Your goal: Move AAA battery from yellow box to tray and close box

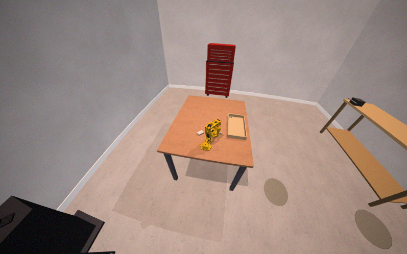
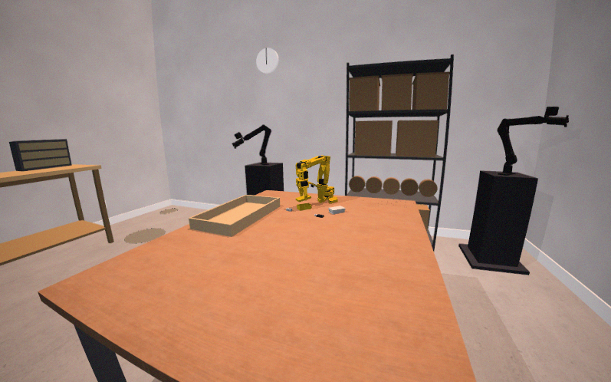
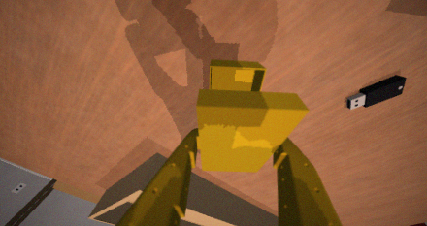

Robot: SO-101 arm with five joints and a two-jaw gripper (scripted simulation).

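Note:
In the wrist view my gripper (image 3: 238, 152) is shut on the yellow lid (image 3: 247, 131) and holds it above the table. The yellow box base (image 3: 238, 78) stands on the table right below it, apart from the lid, with its top open. I cannot make out the AAA battery inside it. In the exterior view the arm (image 2: 311, 177) hangs over the base (image 2: 303, 206). The tray (image 2: 234, 215) lies to the left of the arm there, and to its right in the top view (image 1: 236, 125).
A black USB stick (image 3: 376, 92) lies on the table to the right of the base. A pale grey closed box (image 2: 336, 209) sits near the arm's foot. A small grey item (image 2: 288, 209) lies between base and tray. A small green spot (image 1: 230, 116) shows in the tray's far corner.

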